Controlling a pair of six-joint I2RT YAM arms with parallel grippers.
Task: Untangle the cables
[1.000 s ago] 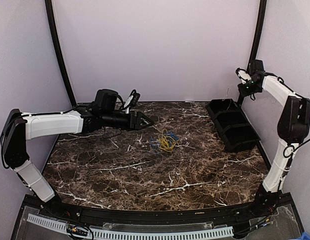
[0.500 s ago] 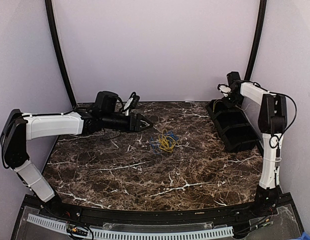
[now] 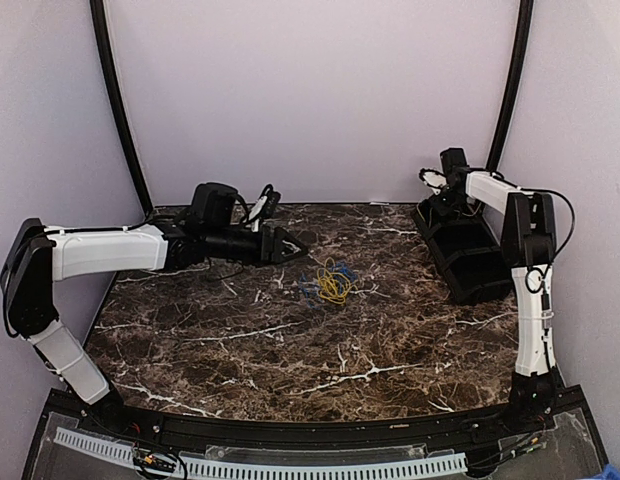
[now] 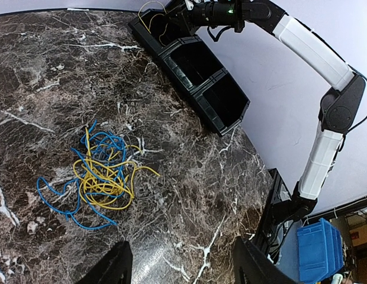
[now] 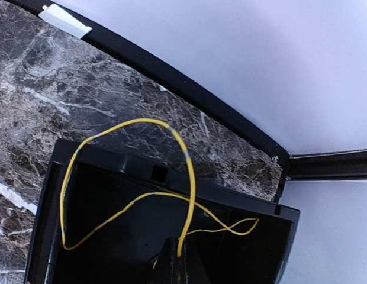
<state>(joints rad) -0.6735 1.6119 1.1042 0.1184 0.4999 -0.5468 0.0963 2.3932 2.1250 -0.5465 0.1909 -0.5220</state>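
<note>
1. Setting: dark marble table [image 3: 240, 350] with white veining, plain lavender walls [image 3: 310, 90] on three sides. A black three-compartment bin [image 3: 468, 255] sits at the far right edge.
2. Main tangle of cables [image 4: 100, 177] lies on the marble near the table's middle, slightly to the far side. Yellow strands [image 4: 103, 186] are bunched at the core, and blue strands [image 4: 53, 204] loop out around them to the left and near side.
3. Left gripper [image 3: 298, 243] hangs over the far left of the table, pointing at the tangle and apart from it. Its jaws stand well apart with nothing between them.
4. Right gripper [image 5: 179, 255] is over the bin's farthest compartment, pinched closed on one yellow cable [image 5: 186, 171].
   - The cable's loops hang over that compartment, with one arc crossing the rim.
   - Cannot tell whether it touches the bin floor.
5. Handling, by judgement: thin, very light, limp wire that keeps a springy curl.
   - A pull on one strand is likely to drag the whole clump along the smooth marble rather than free it.
   - Not fragile, but thin enough to slip from a loose pinch.
6. Where to grip: an outlying loop or free end, such as a blue one on the tangle's left fringe, and not the dense yellow core, where the jaws would catch several strands at once.
7. One cable looks separated; most of the tangle remains.
</note>
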